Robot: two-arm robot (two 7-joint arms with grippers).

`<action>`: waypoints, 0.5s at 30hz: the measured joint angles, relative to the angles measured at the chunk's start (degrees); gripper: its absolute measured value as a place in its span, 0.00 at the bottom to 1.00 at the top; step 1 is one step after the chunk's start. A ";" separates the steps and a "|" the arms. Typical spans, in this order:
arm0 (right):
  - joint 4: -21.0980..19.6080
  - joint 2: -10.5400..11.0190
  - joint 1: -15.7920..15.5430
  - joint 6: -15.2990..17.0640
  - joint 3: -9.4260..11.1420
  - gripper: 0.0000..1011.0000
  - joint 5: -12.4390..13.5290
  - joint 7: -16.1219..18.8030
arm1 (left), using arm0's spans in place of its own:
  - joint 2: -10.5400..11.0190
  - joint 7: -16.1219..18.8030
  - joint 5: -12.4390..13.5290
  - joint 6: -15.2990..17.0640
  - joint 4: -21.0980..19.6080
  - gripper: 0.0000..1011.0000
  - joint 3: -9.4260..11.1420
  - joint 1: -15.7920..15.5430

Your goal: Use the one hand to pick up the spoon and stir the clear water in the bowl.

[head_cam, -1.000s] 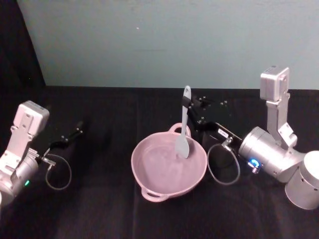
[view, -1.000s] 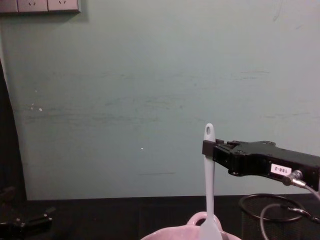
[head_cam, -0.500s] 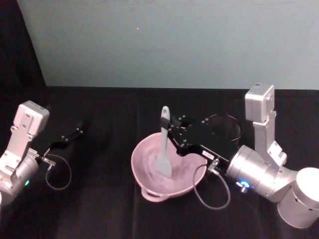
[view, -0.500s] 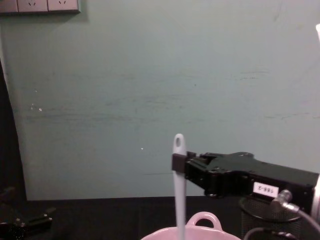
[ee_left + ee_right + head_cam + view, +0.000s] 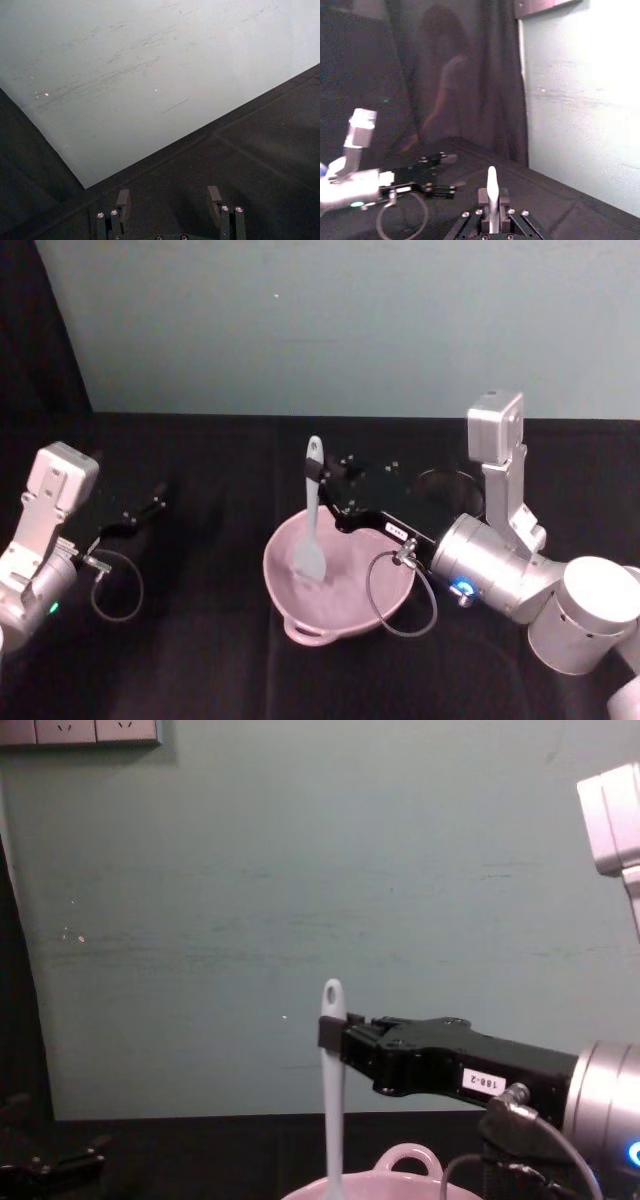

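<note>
Pick-up is done. My right gripper (image 5: 316, 480) is clamped on the spoon (image 5: 311, 525) high on the handle, just under the little hole. The spoon stands close to upright, its flat head down inside the bowl (image 5: 277, 585), left of the bowl's middle. I can't make out the water surface itself. I'd say we're in the stirring now, and what's left is sweeping that head around the bowl. The right arm reaches in from the right, low over the bowl's far rim, gripper pointing left. The left gripper (image 5: 148, 510) is parked well off to the left over the table (image 5: 200, 660), fingers apart, holding nothing.
</note>
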 joint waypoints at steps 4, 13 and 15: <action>2.83 -0.57 1.54 -0.23 0.59 0.12 0.02 -0.53 | 0.00 0.00 0.00 0.00 0.00 0.99 0.00 0.00; 4.24 0.54 2.01 -0.30 3.27 0.12 0.05 -1.78 | 0.00 0.00 0.00 0.00 0.00 0.99 0.00 0.00; 4.04 0.70 1.88 -0.31 3.44 0.12 0.05 -1.83 | 0.00 0.00 0.00 0.00 0.00 0.99 0.00 0.00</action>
